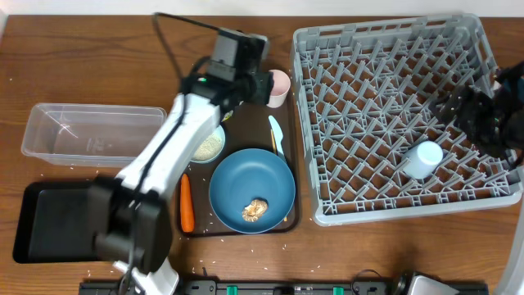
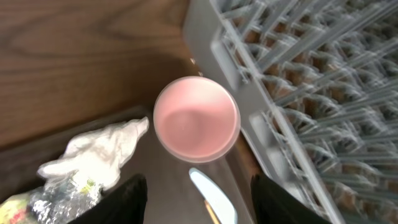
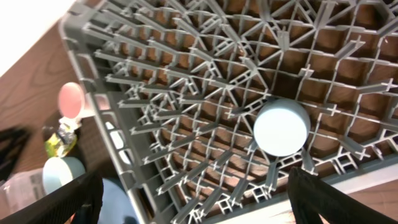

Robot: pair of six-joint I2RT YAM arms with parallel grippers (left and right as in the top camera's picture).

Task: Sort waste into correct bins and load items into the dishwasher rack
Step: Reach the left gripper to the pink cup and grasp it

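The pink cup (image 1: pixel 280 88) (image 2: pixel 196 118) stands upright on the dark brown serving tray (image 1: pixel 282 223), close beside the grey dishwasher rack (image 1: pixel 385 33). My left gripper (image 1: pixel 264 85) (image 2: pixel 199 202) is open just short of the cup, and nothing is between its fingers. A crumpled white napkin (image 2: pixel 102 152) and a yellow-silver wrapper (image 2: pixel 53 198) lie left of the cup. The pale blue knife (image 1: pixel 277 135) (image 2: pixel 211 196) lies below it. A blue cup (image 1: pixel 423 158) (image 3: pixel 281 127) sits upside down in the rack. My right gripper (image 1: pixel 464 106) (image 3: pixel 202 205) hangs open above the rack, holding nothing.
The blue plate (image 1: pixel 251 184) carries a brown food lump (image 1: pixel 255 210). An orange carrot (image 1: pixel 187 202) lies at the tray's left edge, and a bowl of rice (image 1: pixel 209 147) is partly hidden under my left arm. A clear tub (image 1: pixel 90 133) and a black tray-bin (image 1: pixel 49 221) stand at the left.
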